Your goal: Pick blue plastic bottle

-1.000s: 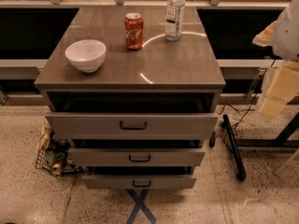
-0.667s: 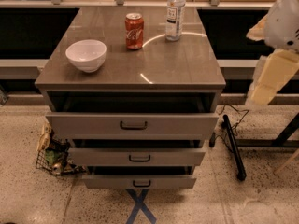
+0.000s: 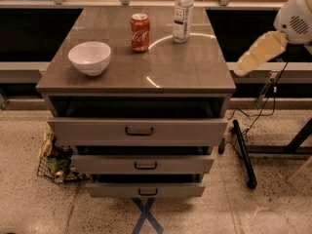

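Your big drawer cabinet (image 3: 139, 130) fills the middle of the frame, its drawers pulled part way out. The hand (image 3: 249, 63) hangs at the right edge, off the side of the surface (image 3: 185, 67) and well apart from the things on it. You cannot tell if it is open or closed. The white bowl (image 3: 89, 57) sits at the left. The blue plastic bottle (image 3: 183, 14) stands upright at the top middle, near the red soda can (image 3: 140, 32). It looks like nothing is picked yet: you must reach, grab and lift.
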Controlling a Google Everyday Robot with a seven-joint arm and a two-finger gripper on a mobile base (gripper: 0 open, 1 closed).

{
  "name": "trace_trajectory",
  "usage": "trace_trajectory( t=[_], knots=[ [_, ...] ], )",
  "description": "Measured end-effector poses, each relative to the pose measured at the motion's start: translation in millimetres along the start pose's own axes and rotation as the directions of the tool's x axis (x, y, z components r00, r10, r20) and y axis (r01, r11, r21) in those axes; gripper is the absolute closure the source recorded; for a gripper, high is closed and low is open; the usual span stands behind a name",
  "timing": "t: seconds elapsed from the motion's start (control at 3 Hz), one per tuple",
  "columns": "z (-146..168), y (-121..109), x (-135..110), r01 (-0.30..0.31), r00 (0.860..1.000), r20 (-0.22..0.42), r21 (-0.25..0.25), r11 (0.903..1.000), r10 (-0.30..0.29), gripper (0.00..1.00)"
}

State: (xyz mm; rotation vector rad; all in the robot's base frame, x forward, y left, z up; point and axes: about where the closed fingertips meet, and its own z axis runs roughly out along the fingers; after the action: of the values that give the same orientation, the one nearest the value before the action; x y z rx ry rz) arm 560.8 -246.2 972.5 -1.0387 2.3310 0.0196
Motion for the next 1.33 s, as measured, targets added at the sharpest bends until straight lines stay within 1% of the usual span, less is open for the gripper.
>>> trace_trajectory(
  t=[0.33,0.67,1.0,1.33],
  knots=[
    [47.4,-38.9,-9.3,-0.225,0.964,0.142,-0.001,0.9744,0.223,0.00],
    [81.6,-81.0,-47.8,-0.289,0.918,0.293,0.029,0.9568,0.269,0.00],
    [100.5,-119.9,-92.1,-0.301,0.872,0.424,0.068,0.9512,0.246,0.00],
    [87.3,-133.6,-105.8,-0.308,0.852,0.467,0.085,0.9477,0.235,0.00]
  ],
)
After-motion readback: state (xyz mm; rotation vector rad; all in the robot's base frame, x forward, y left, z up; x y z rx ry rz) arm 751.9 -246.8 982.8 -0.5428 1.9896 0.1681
